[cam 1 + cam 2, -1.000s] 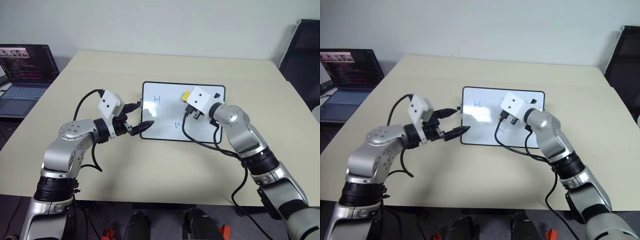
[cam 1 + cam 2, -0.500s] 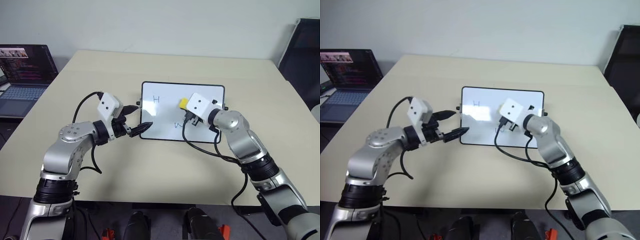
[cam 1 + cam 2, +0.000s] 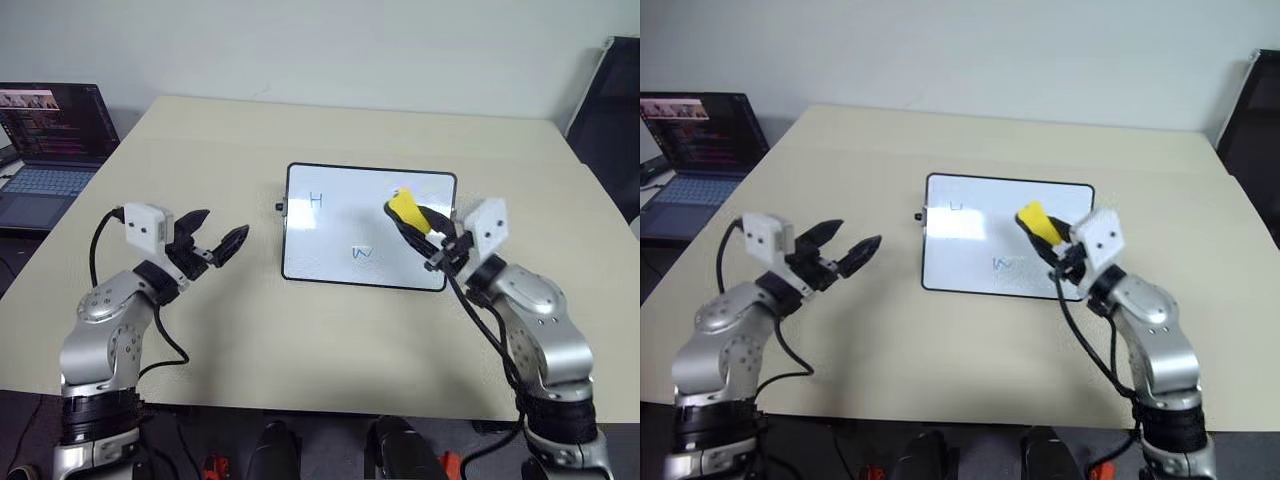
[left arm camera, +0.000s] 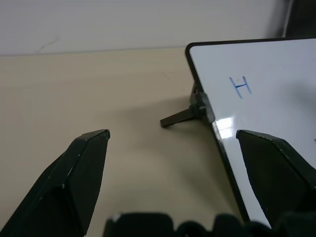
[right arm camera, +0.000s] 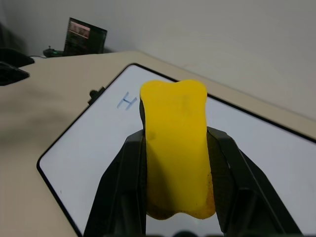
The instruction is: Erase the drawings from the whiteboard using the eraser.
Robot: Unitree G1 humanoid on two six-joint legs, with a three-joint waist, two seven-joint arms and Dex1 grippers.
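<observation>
Two blue marks [image 3: 316, 200] show on the whiteboard [image 3: 340, 225], which stands propped up mid-table [image 3: 300, 330]: an H near its left edge and a W-like scribble lower down. I see my right gripper [image 3: 412, 216] clamped on the yellow eraser [image 3: 405, 209] above the board's right part. My left gripper [image 3: 213, 236] hangs spread wide, left of the board. Laptop [image 3: 50, 140] far left.

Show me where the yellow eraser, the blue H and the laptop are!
eraser [image 5: 175, 148], right wrist view, middle of its yellow top.
blue H [image 4: 241, 86], left wrist view, its crossbar.
laptop [image 3: 55, 125], left eye view, its screen.
</observation>
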